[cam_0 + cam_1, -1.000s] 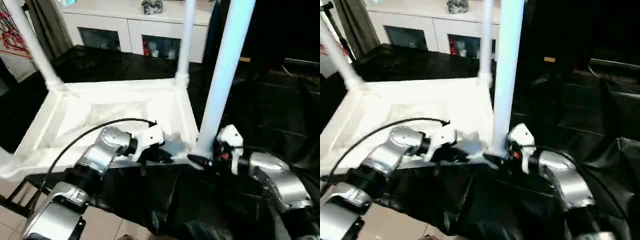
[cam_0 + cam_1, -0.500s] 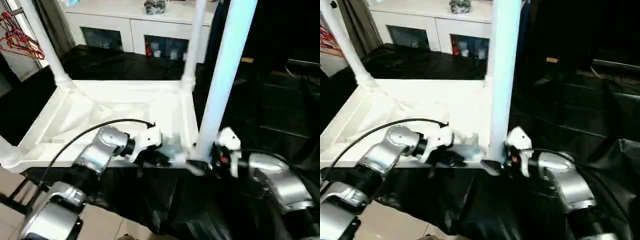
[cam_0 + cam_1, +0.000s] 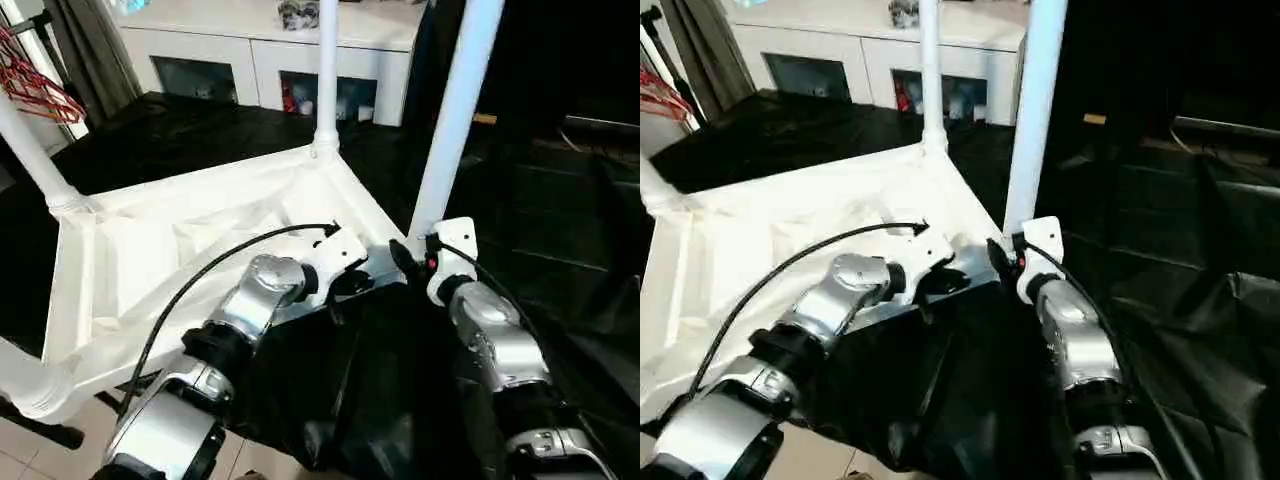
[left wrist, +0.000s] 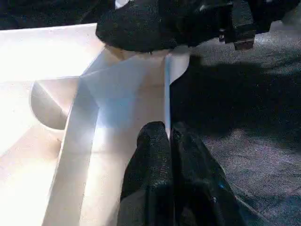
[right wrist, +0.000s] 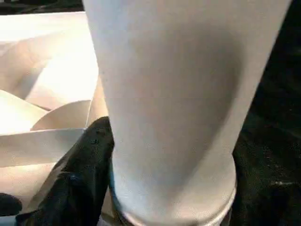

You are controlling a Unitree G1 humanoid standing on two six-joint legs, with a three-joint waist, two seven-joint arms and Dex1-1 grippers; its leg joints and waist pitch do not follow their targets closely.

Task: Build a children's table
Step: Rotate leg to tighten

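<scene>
Currently right gripper (image 3: 408, 262) is clamping the upright leg (image 3: 452, 125) just above its corner socket, long axis vertical, while left gripper (image 4: 170, 141), jaws pinched on the tabletop (image 3: 180, 250) rim beside that corner, is steadying the upside-down table.

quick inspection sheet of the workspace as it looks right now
surface: black sheeting covers the work area under the table.
job's things: children's table lies upside down, ribbed underside up; legs stand in all four corner sockets, including the near leg, the far leg and the left leg.
clutter: nothing seen.
grippers: left claw is shut, pinching the table's thin rim; right claw grips the near leg at its base.
cables: a black cable arcs over the left forearm.
surroundings: white cabinet with glass doors behind; red hangers at far left.
</scene>
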